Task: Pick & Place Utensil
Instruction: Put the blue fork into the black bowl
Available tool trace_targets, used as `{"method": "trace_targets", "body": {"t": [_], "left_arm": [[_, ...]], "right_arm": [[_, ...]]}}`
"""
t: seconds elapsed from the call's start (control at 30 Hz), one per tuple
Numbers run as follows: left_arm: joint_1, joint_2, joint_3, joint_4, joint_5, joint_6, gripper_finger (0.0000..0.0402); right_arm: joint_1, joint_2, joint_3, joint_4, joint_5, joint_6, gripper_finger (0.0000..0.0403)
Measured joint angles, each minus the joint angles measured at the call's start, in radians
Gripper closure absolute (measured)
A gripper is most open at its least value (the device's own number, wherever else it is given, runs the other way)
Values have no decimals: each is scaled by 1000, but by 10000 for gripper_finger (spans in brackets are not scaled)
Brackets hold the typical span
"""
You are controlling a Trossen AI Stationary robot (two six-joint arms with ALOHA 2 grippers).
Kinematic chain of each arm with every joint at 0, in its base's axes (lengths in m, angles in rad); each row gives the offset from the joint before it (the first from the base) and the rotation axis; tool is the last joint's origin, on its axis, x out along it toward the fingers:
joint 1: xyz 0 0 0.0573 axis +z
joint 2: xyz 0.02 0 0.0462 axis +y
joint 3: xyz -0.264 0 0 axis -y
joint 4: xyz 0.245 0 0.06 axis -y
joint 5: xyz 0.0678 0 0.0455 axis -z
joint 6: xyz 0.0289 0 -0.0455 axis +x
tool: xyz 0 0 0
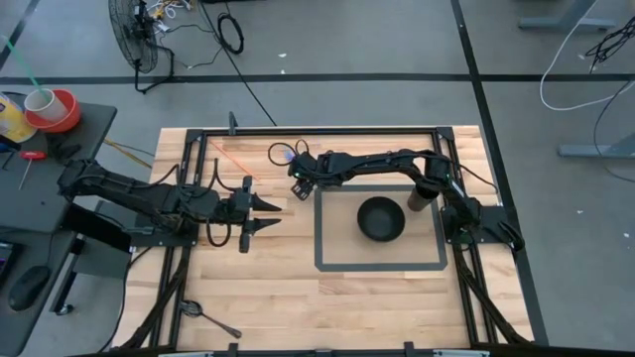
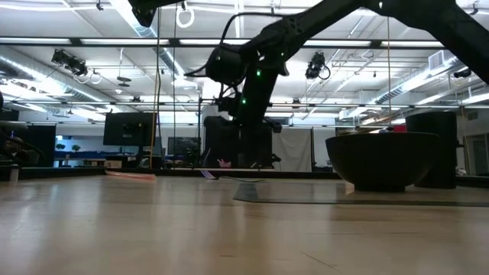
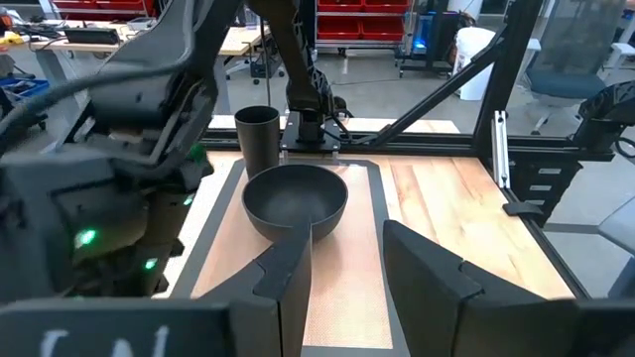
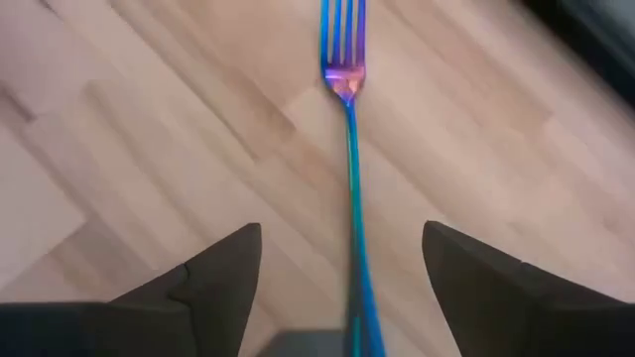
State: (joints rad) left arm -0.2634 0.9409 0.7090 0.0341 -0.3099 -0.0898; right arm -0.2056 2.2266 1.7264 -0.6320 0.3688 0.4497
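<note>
An iridescent blue-purple fork (image 4: pixel 349 149) lies flat on the wooden table, tines (image 4: pixel 342 30) away from the wrist; in the high view the fork (image 1: pixel 288 155) is near the far edge. My right gripper (image 4: pixel 342 268) hangs open above the fork's handle, one finger on either side, touching nothing. My right gripper (image 1: pixel 296 171) reaches in from the right. My left gripper (image 1: pixel 266 213) waits open at the table's left-middle, pointing at the black bowl (image 3: pixel 295 201). In the low view the right arm (image 2: pixel 246 84) comes down over the fork (image 2: pixel 210 175).
The black bowl (image 1: pixel 381 218) sits inside a dark-framed mat (image 1: pixel 319 238), with a black cup (image 1: pixel 419 199) beside it. A spoon (image 1: pixel 210 317) lies near the table's near-left corner. A thin pink stick (image 1: pixel 224 155) lies left of the fork. Bare wood spans the near half.
</note>
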Motion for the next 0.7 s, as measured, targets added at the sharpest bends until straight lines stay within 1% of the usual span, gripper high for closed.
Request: {"method": "trace_targets", "body": {"t": [0.2, 0.27, 0.33, 0.43, 0.6, 0.7], "left_arm": [[0, 0, 0, 0, 0, 0, 271], [0, 0, 0, 0, 0, 0, 271], [0, 0, 0, 0, 0, 0, 271], [0, 0, 0, 0, 0, -1, 271], [0, 0, 0, 0, 0, -1, 271], [0, 0, 0, 0, 0, -1, 271]], "right_arm": [[-28, 25, -2, -64, -18, 93, 152], [-36, 25, -3, -74, -65, 100, 167], [-39, 25, -20, -48, -110, 106, 182], [-43, 25, -58, -15, -141, 110, 201], [-44, 15, -123, 46, -134, 122, 224], [-46, 17, -127, 48, -141, 118, 237]]}}
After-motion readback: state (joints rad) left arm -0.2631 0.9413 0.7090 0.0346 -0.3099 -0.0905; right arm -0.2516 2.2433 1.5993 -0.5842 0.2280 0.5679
